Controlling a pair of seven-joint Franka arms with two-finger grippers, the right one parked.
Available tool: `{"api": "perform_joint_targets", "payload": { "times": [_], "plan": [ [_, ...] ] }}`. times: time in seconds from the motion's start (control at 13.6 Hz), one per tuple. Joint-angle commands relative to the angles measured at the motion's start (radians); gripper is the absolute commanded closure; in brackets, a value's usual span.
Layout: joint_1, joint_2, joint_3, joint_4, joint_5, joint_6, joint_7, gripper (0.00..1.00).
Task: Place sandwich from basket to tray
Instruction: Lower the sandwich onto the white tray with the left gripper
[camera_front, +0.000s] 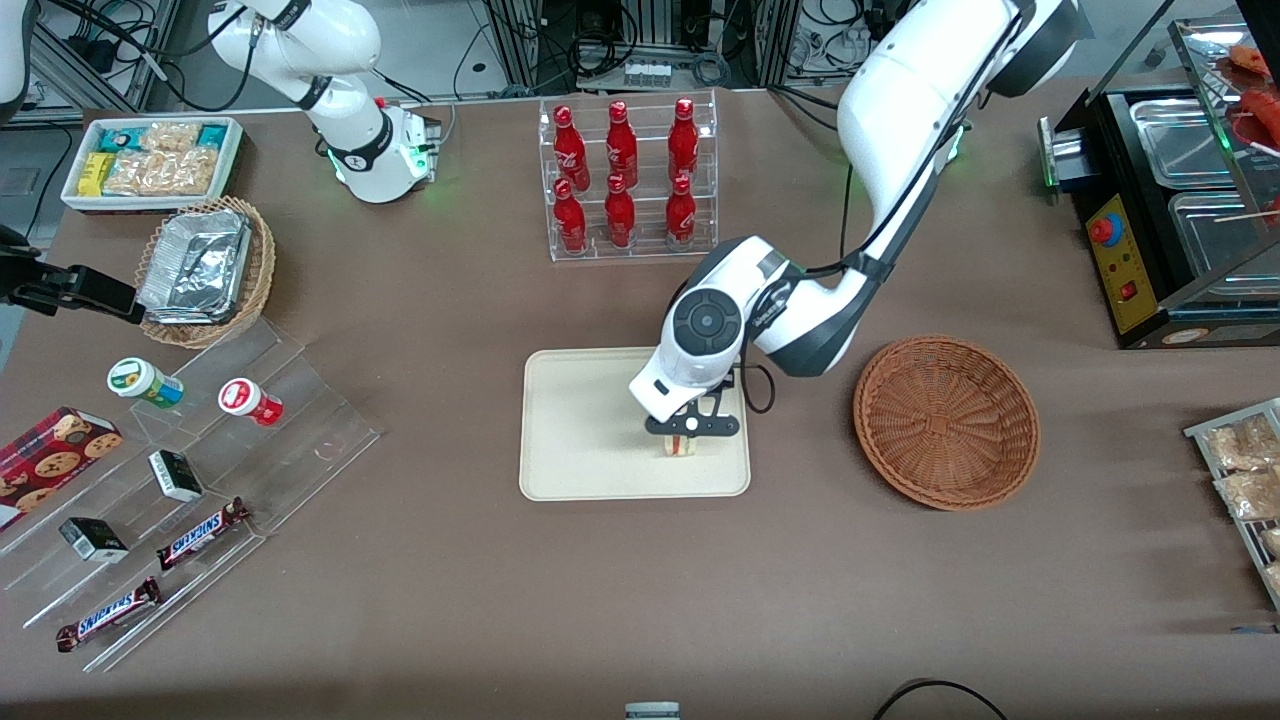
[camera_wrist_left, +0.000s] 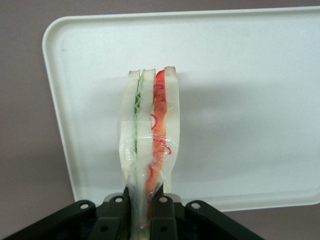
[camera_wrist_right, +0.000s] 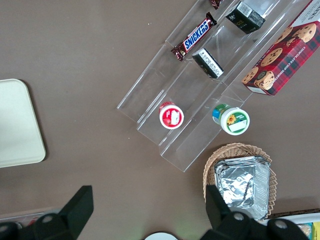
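- Brown cloth (camera_front: 600, 600) over the whole table, bare nearest the front camera.
- Toward the parked arm's end: clear stepped stand (camera_front: 190, 480) with Snickers bars (camera_front: 200, 535), small dark boxes, two round tubs; cookie box (camera_front: 50, 455) beside it.
- Cream tray (camera_front: 580, 430) at mid-table; gripper (camera_front: 690, 432) low over its half nearest the basket.
- Jaws pinched on the sandwich (camera_wrist_left: 148, 135), black fingers (camera_wrist_left: 116, 220) pressing the bread from both sides at one end; wedge held on edge above the tray, green and red filling showing. Cannot tell whether touching the tray.
- Reddish wicker basket (camera_front: 945, 420) just beside the tray, toward the working arm's end.
- Farther off: tan basket of foil trays (camera_front: 205, 270), rack of red bottles (camera_front: 625, 175), white box of snacks (camera_front: 150, 160).
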Motion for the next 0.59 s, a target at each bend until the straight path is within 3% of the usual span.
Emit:
{"api": "perform_joint_targets", "payload": {
  "times": [0.0,0.51],
  "plan": [
    [-0.021,0.039,0.011,0.042,0.026,0.022,-0.02,1.0],
    [-0.021,0.065,0.014,0.041,0.054,0.067,-0.024,1.0]
  ]
}}
